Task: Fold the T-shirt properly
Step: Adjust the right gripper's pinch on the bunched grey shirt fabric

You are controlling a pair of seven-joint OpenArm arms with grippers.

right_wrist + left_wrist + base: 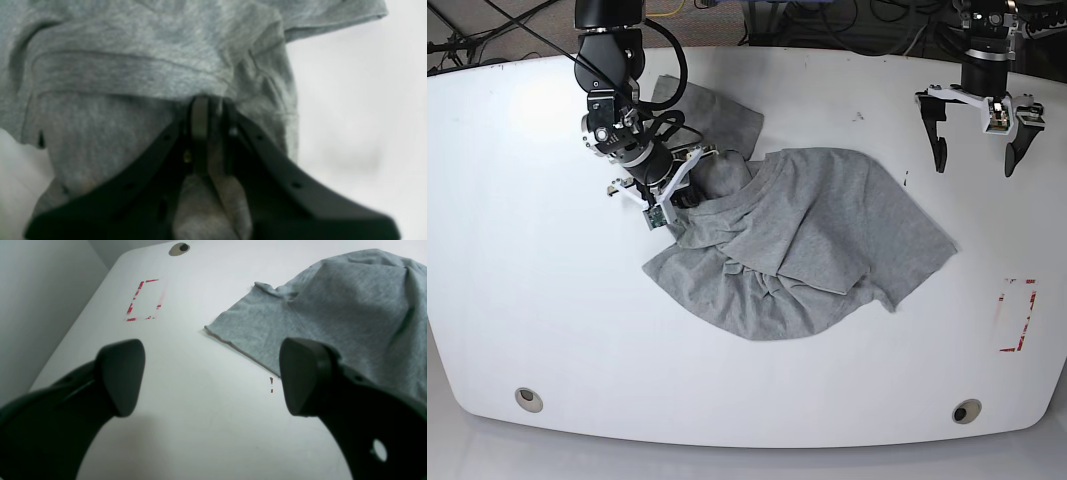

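White tabletop (517, 300), rounded corners, red tape outline (1017, 315) near one edge. Heather-grey T-shirt (817, 250) lies crumpled mid-table, soft and wrinkled. Right gripper (689, 180): fingers closed, pinching a fabric fold. Left gripper (975, 150): fingers spread, empty, well apart from the shirt.

Likely a robotics lab, white table (527, 300), red tape marks (1017, 315), tangled cables (827, 30)
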